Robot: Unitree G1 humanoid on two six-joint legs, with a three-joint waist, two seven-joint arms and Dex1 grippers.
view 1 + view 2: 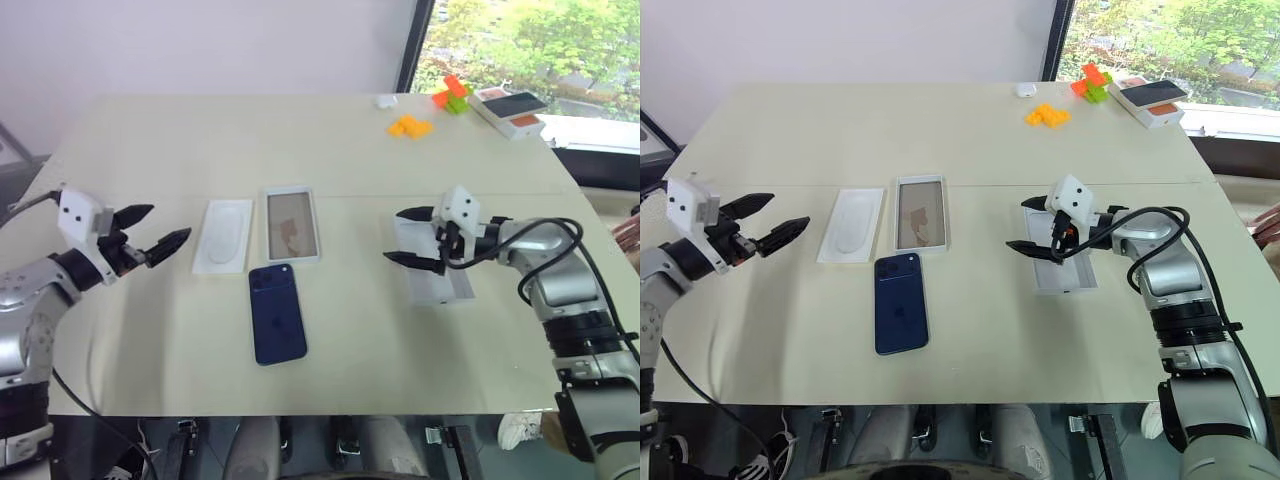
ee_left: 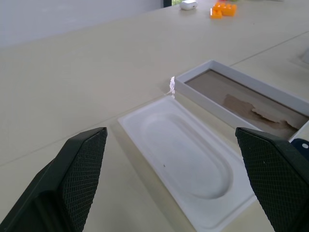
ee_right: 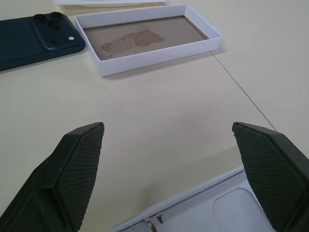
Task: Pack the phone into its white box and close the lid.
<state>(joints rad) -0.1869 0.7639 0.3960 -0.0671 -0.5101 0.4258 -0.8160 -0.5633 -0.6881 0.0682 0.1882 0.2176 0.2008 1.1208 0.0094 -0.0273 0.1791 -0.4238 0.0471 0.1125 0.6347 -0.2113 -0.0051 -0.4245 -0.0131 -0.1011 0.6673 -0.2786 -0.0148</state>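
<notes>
The slim dark navy-blue smartphone (image 1: 277,314) lay flat on the pale beige worktop (image 1: 300,140), glossy back up, with its small camera cluster in the corner nearest the shallow white cardboard box (image 1: 292,224); its long sides ran roughly in line with the box's. The box sat just beyond the phone, close to its far end, showing a thin raised white rim and a brownish inner floor marked by a lighter torn patch. Just beside the box, on the robot's left, lay a flat white moulded insert with an oval recess (image 1: 222,236), the two nearly touching along their long edges. The white cardboard lid (image 1: 437,270) rested well to the right of the phone with its plain white inside facing up, partly under the right end effector (image 1: 410,236). That end effector hung just above the lid with its two black fingers spread wide, gripping nothing. The left end effector (image 1: 153,230) hovered near the left edge of the worktop, beside the insert, its fingers likewise wide apart and empty. At the far right corner stood orange and green toy blocks (image 1: 430,108) and a white-and-orange box with a dark top (image 1: 510,108).
</notes>
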